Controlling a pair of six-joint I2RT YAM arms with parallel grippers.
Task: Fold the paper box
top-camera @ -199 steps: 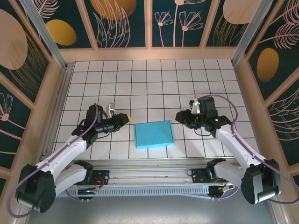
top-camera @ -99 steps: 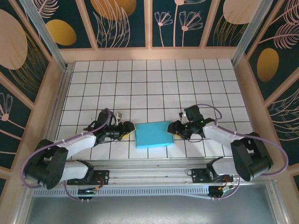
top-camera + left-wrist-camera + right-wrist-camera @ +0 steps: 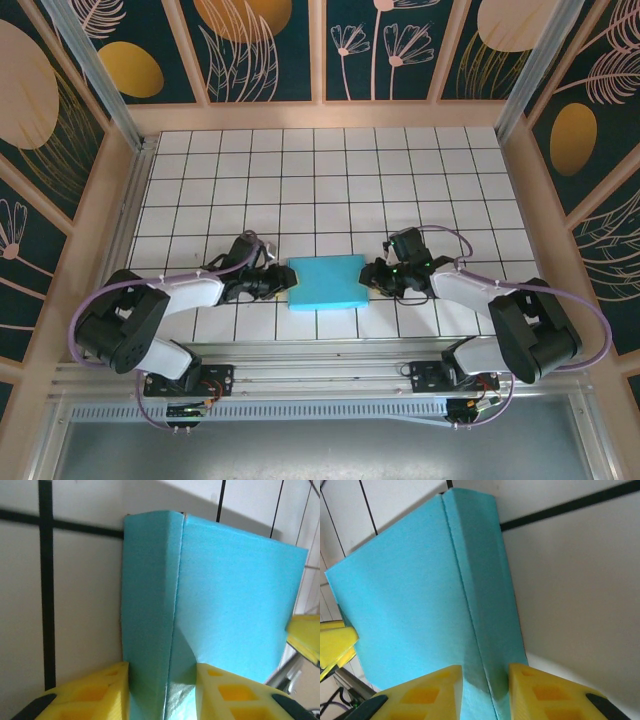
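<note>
The paper box [image 3: 327, 282] lies turquoise side up as a shallow closed rectangle near the front of the tiled table. My left gripper [image 3: 283, 283] is at its left end. In the left wrist view the box [image 3: 225, 595] runs away from the gripper [image 3: 161, 667], whose yellow fingers [image 3: 95, 695] pinch the edge fold, one on the side wall and one denting the top. My right gripper [image 3: 371, 277] is at the right end. There the box [image 3: 415, 590] sits between the jaws of that gripper [image 3: 485, 669], which are closed over the edge crease.
The white tiled table [image 3: 320, 180] stretches free behind the box. A metal rail [image 3: 320, 360] with both arm bases runs along the near edge. Patterned walls [image 3: 60, 150] enclose the sides and back.
Both grippers came in low from either side, widened, then closed over the box's left and right edges. The box has stayed about where it was.
</note>
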